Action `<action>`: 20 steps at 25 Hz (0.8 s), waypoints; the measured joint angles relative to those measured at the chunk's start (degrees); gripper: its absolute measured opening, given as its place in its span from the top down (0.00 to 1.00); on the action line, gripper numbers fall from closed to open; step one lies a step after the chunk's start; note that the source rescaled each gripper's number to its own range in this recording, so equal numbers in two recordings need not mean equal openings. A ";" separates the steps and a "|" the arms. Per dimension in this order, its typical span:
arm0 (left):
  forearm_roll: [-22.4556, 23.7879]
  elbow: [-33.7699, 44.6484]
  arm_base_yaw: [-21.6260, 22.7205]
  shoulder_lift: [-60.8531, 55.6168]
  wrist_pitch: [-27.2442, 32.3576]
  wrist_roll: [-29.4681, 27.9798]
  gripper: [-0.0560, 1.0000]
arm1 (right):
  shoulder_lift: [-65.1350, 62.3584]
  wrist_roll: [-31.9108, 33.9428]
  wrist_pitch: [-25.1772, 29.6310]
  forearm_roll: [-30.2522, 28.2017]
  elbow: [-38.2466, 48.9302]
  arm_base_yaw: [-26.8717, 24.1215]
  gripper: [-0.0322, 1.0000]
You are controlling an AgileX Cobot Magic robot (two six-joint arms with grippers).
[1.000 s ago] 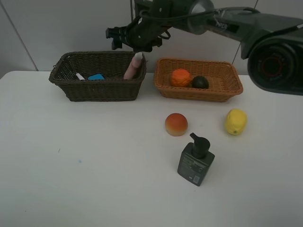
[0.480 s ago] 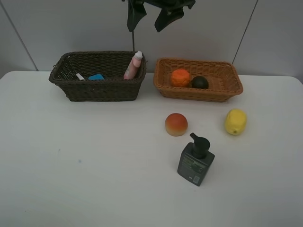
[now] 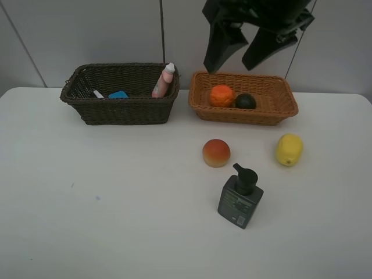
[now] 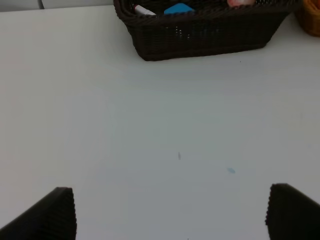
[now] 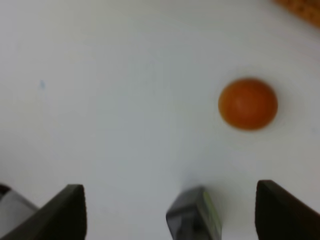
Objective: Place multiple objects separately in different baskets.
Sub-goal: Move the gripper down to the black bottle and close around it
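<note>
High view: I see my right pincer hanging spread and empty at the top, above the tan basket holding the orange and mangosteen. Upper left, the dark basket holds the pink bottle. The peach, lemon and pump bottle sit on the counter, centre right. Left wrist: my left pincer is spread over the counter, short of the dark basket. Right wrist: jaws spread, the peach beyond them

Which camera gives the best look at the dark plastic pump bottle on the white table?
Exterior high: the dark pump bottle shows whole and sharp. Right wrist catches only a blurred part of it; left wrist misses it.
</note>
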 joint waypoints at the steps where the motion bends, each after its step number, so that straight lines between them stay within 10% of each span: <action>1: 0.00 0.00 0.00 0.00 0.00 0.00 0.00 | -2.32 0.00 0.12 -0.17 3.16 0.75 0.30; 11: 0.00 0.00 0.00 0.00 0.00 0.00 0.00 | -7.28 -1.96 -3.23 -8.05 26.22 7.43 0.30; 20: 0.00 0.00 0.00 0.00 0.00 0.00 0.00 | -6.96 -10.00 -12.98 -9.61 30.02 7.43 0.30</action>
